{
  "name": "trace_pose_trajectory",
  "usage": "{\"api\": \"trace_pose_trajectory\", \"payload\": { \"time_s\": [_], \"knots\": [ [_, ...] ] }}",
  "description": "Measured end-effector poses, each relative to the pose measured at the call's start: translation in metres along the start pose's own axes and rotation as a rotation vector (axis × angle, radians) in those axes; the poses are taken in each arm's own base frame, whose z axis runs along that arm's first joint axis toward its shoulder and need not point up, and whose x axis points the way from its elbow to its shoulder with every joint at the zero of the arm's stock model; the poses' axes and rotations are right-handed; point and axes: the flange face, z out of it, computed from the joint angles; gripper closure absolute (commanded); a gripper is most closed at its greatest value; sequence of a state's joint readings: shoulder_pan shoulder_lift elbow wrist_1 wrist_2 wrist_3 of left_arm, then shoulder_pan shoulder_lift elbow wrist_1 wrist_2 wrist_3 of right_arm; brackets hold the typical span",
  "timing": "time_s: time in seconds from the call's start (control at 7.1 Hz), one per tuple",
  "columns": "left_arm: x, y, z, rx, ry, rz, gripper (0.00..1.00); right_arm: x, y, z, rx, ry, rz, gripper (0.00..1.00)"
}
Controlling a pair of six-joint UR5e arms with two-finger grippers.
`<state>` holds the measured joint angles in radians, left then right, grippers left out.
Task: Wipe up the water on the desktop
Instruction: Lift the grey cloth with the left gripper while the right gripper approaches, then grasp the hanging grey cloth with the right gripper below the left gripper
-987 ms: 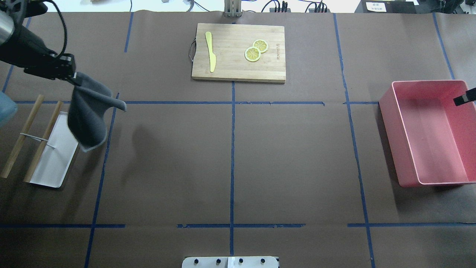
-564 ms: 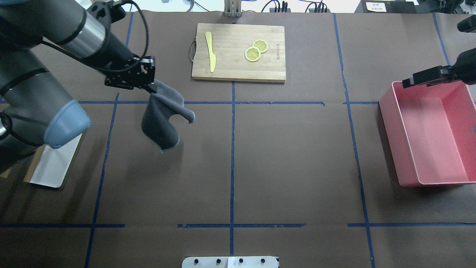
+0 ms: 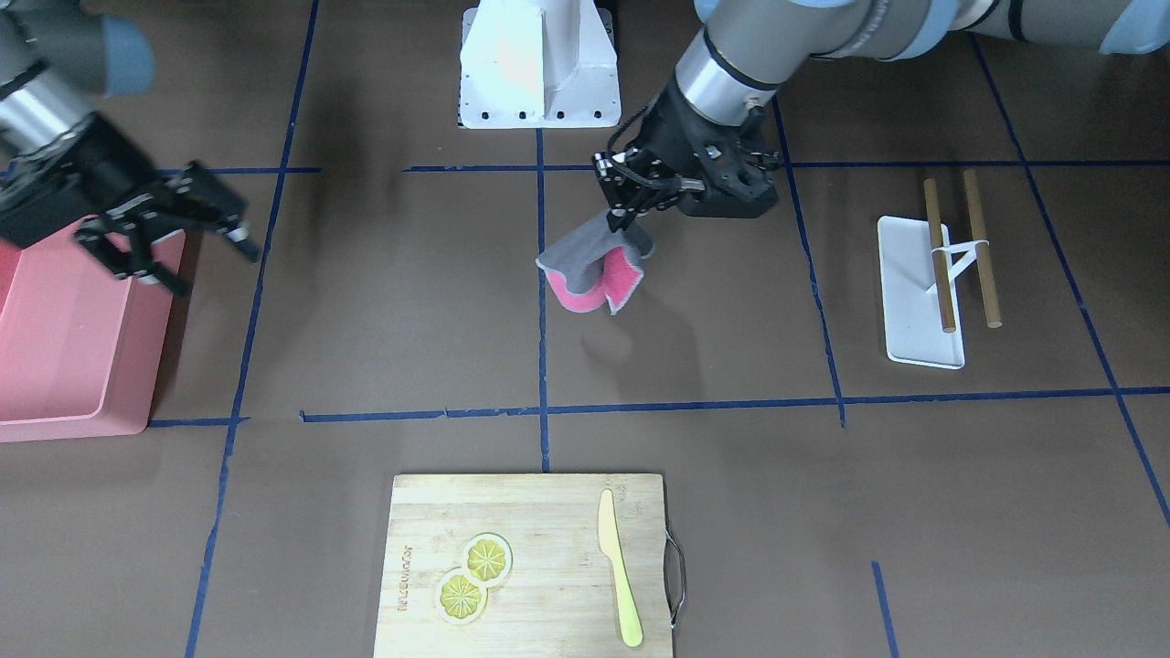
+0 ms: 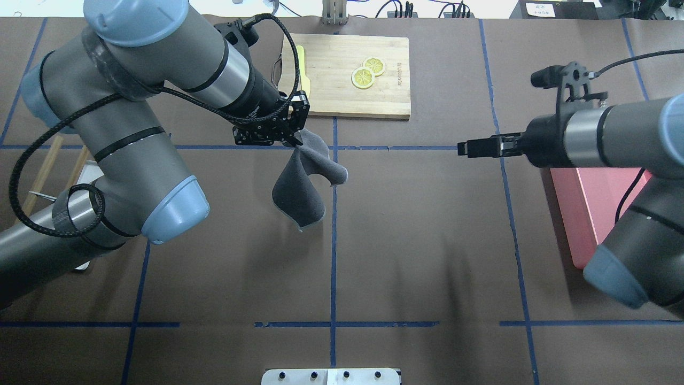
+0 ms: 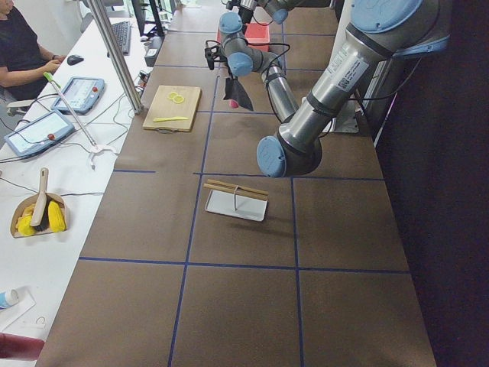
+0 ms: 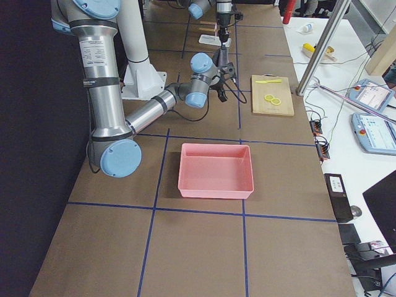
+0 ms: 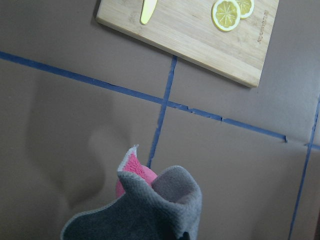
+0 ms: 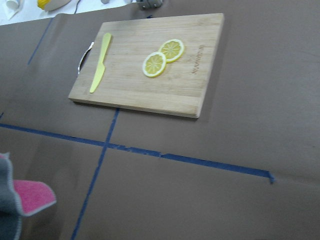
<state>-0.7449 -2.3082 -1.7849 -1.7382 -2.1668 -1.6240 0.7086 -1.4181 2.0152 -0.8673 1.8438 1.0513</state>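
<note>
My left claw (image 4: 295, 141) is pinched shut on one corner of a cleaning cloth (image 4: 302, 192), gray on one face and pink on the other. The cloth hangs in loose folds over the middle of the counter (image 4: 427, 240), the brown surface gridded with blue tape. It is nearer the far edge than my base's edge, and as far as I can tell its lowest fold is off the surface, with its shadow lying apart from it. Just beyond it, at the middle of the far edge, lies a wooden cutting board (image 4: 331, 91) with two lemon slices (image 4: 363, 78) overlapping each other and a yellow plastic knife (image 3: 619, 567) near its handle end. My right claw (image 3: 206, 260) is spread wide and grips nothing. It hovers beside the inner wall of a pink bin (image 3: 64, 338), which sits toward the right end edge of the counter, and it points toward the counter's middle. Toward the left end edge sits a white tray (image 3: 919, 302) with two wooden rods (image 3: 941, 256) lying along it, well apart from the cloth.
</note>
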Motion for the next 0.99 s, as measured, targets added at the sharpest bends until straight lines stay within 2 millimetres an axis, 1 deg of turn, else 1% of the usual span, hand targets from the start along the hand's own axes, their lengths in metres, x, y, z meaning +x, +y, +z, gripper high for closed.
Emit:
{"api": "trace_pose_trajectory", "payload": {
  "time_s": [0.14,0.28,0.42,0.56,0.7,0.99],
  "knots": [
    [0.012,0.002,0.008,0.013,0.02,-0.131,1.0,-0.042,0.025,0.019,0.048,-0.016,-0.033,0.02],
    [0.024,0.012,0.02,0.036,0.035,-0.24,1.0,-0.075,0.048,0.034,0.084,-0.029,-0.055,0.02],
    [0.032,0.024,0.031,0.058,0.047,-0.303,1.0,-0.1,0.064,0.044,0.103,-0.045,-0.071,0.02],
    [0.038,0.034,0.035,0.068,0.058,-0.338,1.0,-0.119,0.07,0.053,0.114,-0.06,-0.081,0.04],
    [0.042,0.041,0.036,0.067,0.065,-0.348,1.0,-0.131,0.072,0.061,0.128,-0.064,-0.086,0.04],
    [0.049,0.053,0.034,0.056,0.077,-0.365,1.0,-0.144,0.076,0.068,0.18,-0.046,-0.117,0.04]
  ]
}}
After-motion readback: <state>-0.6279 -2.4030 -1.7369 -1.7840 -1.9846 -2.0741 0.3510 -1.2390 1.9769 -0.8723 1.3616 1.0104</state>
